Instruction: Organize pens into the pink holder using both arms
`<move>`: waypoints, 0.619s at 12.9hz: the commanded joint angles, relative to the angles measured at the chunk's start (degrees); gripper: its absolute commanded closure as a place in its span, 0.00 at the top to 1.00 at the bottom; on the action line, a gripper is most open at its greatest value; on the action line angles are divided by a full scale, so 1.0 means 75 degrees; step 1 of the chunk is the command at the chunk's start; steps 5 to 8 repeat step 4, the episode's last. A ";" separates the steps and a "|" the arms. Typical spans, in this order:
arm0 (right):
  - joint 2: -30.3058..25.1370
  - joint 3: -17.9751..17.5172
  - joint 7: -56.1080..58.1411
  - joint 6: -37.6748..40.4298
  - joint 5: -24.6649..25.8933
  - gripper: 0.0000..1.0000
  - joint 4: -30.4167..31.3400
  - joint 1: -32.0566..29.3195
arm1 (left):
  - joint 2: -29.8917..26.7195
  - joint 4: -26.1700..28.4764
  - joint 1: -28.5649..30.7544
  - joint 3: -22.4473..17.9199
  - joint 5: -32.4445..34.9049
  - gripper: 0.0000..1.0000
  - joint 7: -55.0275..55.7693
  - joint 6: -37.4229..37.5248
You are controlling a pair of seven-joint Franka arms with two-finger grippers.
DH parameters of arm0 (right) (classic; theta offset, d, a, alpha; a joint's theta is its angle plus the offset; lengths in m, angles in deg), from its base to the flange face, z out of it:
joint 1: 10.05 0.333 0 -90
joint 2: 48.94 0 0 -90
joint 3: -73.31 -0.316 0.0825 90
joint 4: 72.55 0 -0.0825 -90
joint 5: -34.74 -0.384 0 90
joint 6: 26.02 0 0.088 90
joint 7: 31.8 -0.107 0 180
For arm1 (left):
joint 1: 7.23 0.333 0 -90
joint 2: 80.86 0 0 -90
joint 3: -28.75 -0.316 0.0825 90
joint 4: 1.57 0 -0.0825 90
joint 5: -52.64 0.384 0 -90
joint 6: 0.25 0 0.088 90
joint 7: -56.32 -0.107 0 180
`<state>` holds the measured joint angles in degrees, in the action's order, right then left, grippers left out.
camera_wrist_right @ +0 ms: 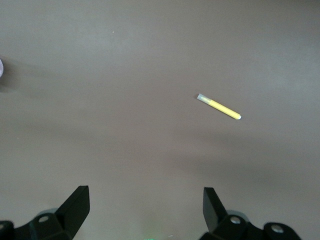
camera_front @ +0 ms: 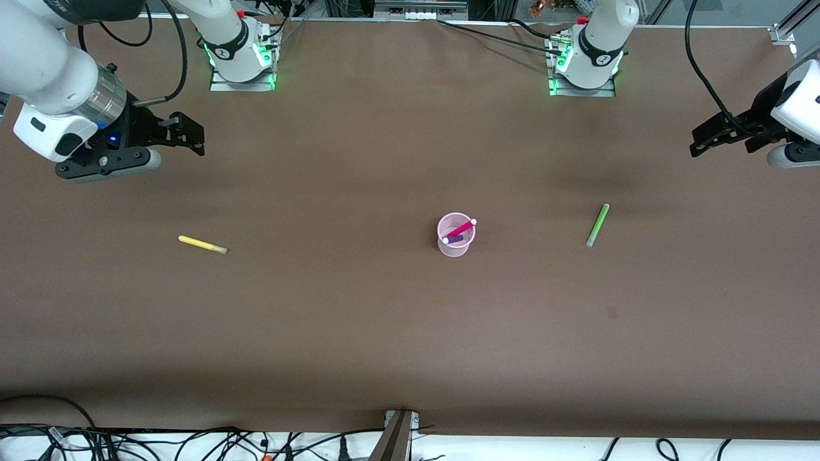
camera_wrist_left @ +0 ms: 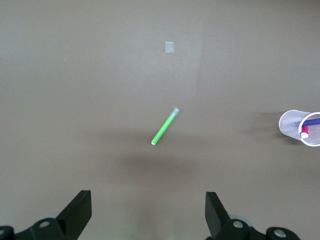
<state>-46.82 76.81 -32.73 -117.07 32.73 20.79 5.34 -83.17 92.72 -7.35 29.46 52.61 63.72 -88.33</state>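
Observation:
The pink holder [camera_front: 456, 251] stands upright near the table's middle, with a magenta pen [camera_front: 462, 227] and a dark purple pen [camera_front: 455, 239] leaning inside it. A yellow pen [camera_front: 202, 244] lies flat toward the right arm's end, and a green pen [camera_front: 598, 225] lies flat toward the left arm's end. My right gripper [camera_front: 195, 137] hangs open and empty in the air near its end of the table. My left gripper [camera_front: 699, 142] hangs open and empty at the other end. The left wrist view shows the green pen [camera_wrist_left: 165, 127], the holder [camera_wrist_left: 290, 122] and the left gripper [camera_wrist_left: 148, 200]. The right wrist view shows the yellow pen [camera_wrist_right: 219, 106] and the right gripper [camera_wrist_right: 145, 197].
The arm bases [camera_front: 240, 57] [camera_front: 586, 61] stand along the table's edge farthest from the front camera. Cables and a metal post [camera_front: 398, 435] line the nearest edge. A small pale tape patch [camera_wrist_left: 169, 47] is stuck to the brown table top.

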 commanded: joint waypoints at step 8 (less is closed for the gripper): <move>-0.0094 -0.1077 0.0218 -0.0048 0.0163 1.00 -0.0129 -0.1161 | 0.0003 -0.0103 -0.0008 0.0011 -0.0043 1.00 0.0032 0.0130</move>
